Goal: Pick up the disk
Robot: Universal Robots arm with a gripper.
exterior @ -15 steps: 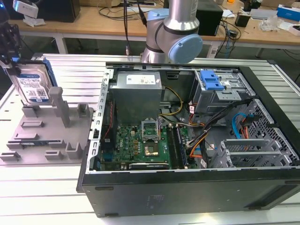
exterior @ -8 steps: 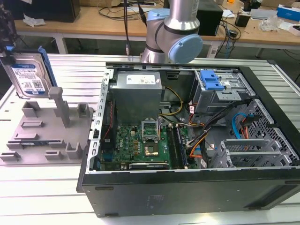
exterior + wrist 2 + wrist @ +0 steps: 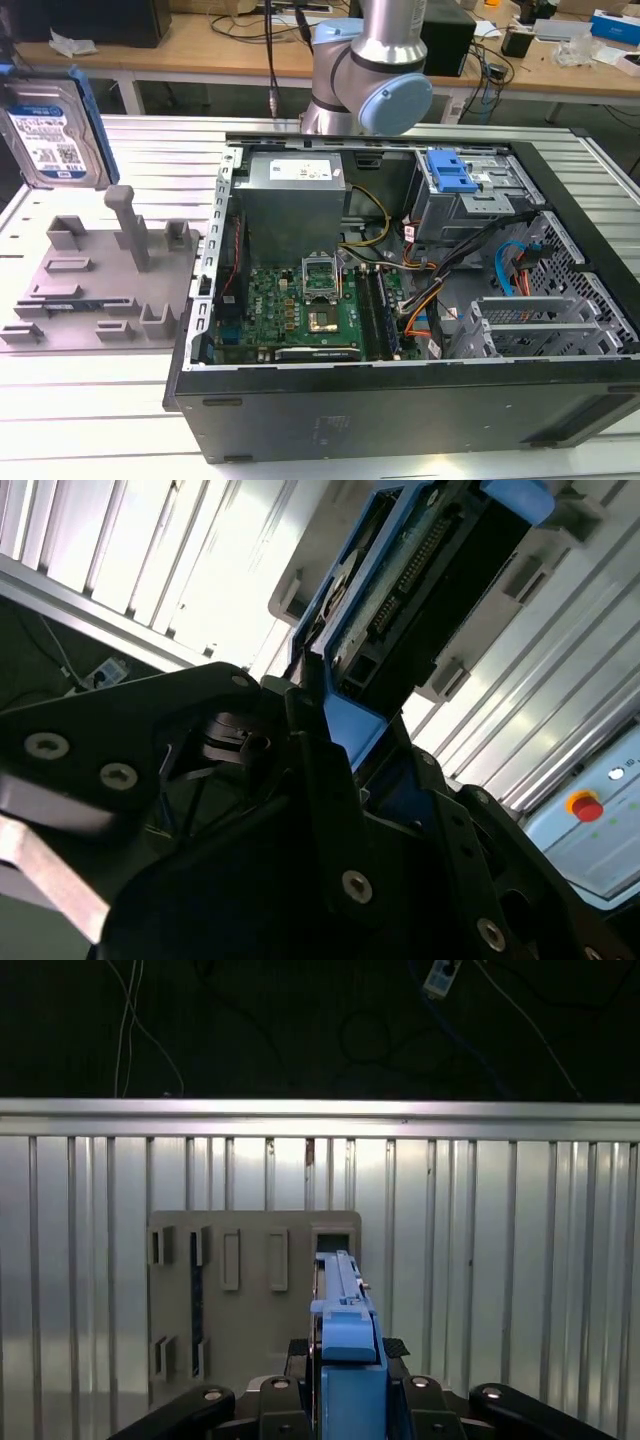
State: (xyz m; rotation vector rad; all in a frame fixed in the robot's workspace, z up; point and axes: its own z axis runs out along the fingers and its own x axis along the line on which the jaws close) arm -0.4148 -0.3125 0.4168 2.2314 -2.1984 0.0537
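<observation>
The disk (image 3: 45,125) hangs upright in the air at the exterior view's far left, label facing the camera, blue rails along its sides, above a grey fixture plate (image 3: 95,280). In the first wrist view the disk (image 3: 340,1285) is edge-on, its blue rail running up from between the black fingers (image 3: 290,1400). My gripper (image 3: 348,1360) is shut on it there. The second wrist view shows the disk's connector edge (image 3: 430,570) and blue rail clamped in the gripper (image 3: 335,725), with the fixture plate (image 3: 250,1300) lying below on the slatted table.
An open computer case (image 3: 560,230) lies on the aluminium table to the exterior view's right of the plate, holding a grey power supply box (image 3: 295,200) and a drive cage with a blue latch (image 3: 450,175). The arm's base (image 3: 370,60) stands behind it. A red button (image 3: 585,805) sits on a panel.
</observation>
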